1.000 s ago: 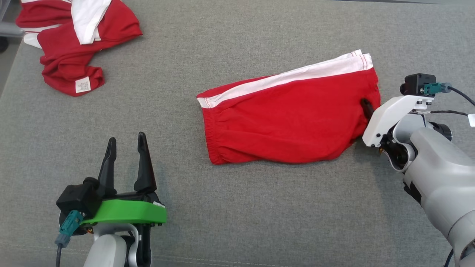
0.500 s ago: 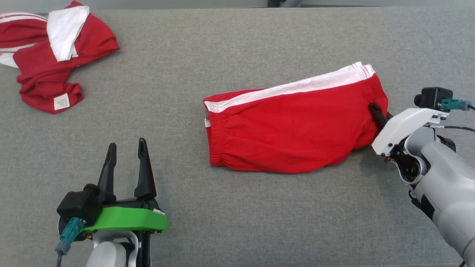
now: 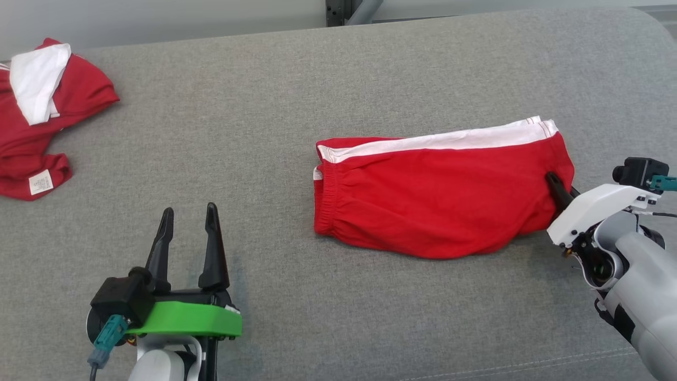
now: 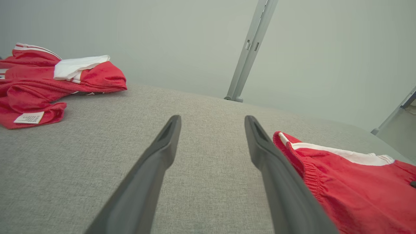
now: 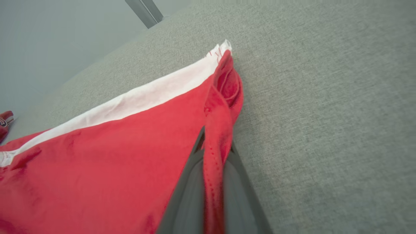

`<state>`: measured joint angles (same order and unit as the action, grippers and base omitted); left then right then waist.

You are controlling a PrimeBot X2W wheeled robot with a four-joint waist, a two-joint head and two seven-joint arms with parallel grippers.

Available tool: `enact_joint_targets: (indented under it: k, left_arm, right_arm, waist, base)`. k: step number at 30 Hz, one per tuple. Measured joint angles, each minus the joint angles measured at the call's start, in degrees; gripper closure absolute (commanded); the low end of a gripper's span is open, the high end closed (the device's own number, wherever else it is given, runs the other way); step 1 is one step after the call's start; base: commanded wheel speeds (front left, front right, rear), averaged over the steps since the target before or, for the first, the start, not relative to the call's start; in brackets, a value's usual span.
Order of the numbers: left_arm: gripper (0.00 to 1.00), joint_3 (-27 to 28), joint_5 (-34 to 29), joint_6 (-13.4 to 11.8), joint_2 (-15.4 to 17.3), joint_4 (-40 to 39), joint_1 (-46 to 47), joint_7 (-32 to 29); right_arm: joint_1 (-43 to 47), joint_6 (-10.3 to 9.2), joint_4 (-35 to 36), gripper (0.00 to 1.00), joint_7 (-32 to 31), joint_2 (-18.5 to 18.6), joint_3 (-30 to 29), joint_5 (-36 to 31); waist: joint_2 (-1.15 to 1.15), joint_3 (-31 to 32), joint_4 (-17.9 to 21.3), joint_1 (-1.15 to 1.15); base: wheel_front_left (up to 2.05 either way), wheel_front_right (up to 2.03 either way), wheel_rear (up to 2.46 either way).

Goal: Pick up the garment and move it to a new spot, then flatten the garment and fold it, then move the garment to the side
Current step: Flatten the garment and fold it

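The right gripper (image 3: 556,185) pinches just the hem of the shorts (image 3: 439,201), folded near the cushion's (image 3: 264,106) right edge. So thin a bite may slip in a drag, or the fold may fall open. The left gripper (image 3: 189,225) hovers wide, empty.

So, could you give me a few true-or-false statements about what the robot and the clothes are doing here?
1. The right end effector is shut on an edge of the red shorts. True.
2. The left end effector grips the shorts too. False: it is open, holds nothing and is apart from them.
3. A white stripe runs along the shorts' far edge. True.
4. The crumpled red garment lies on the shorts. False: it lies apart, at the far left of the grey cushion.
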<state>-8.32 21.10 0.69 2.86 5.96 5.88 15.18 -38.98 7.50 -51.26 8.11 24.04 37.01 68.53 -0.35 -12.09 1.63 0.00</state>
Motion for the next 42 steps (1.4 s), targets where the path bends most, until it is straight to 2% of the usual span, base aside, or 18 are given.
enact_joint_targets:
  k: [7,14,19,25,33,42]
  left_arm:
    - [0.0,-0.23,-0.8,0.05,-0.01,0.66,-0.57,0.0]
    - [0.0,0.54,-0.98,-0.22,0.0,1.04,-1.91,-0.01]
    - [0.0,0.96,-0.91,-0.92,-0.01,0.79,-3.2,-0.01]
    - [0.0,2.66,-0.98,-1.26,-0.01,0.36,-4.5,0.0]
    - [0.0,3.0,-0.49,-1.22,-0.01,0.14,-4.96,-0.01]
    - [0.0,2.57,0.01,-1.54,-0.01,0.11,-4.92,0.0]
  right_arm:
    - [-0.02,0.0,1.14,1.0,1.6,-0.71,0.68,0.16]
    - [-0.51,0.0,7.1,1.0,2.92,-1.16,3.52,-2.47]
    - [-0.62,0.0,11.38,1.0,2.76,-3.27,5.71,-4.92]
    - [-0.65,0.0,13.73,1.0,1.54,-7.77,6.98,-7.12]
    - [-1.37,0.0,7.72,1.0,1.02,-14.79,5.67,-8.84]
    - [-2.58,-0.01,0.15,1.0,0.55,-19.09,6.47,-11.33]
  waist:
    - [0.0,1.46,0.54,0.0]
    - [0.0,3.85,0.23,0.0]
    - [0.0,5.51,-0.49,0.0]
    - [0.0,6.6,-2.14,0.0]
    - [0.0,6.77,-4.94,0.0]
    - [0.0,6.38,-7.66,0.0]
  base:
    - [0.0,0.0,0.0]
    - [0.0,0.0,0.0]
    - [0.0,0.0,0.0]
    - [0.0,0.0,0.0]
    - [0.0,0.0,0.0]
    - [0.0,0.0,0.0]
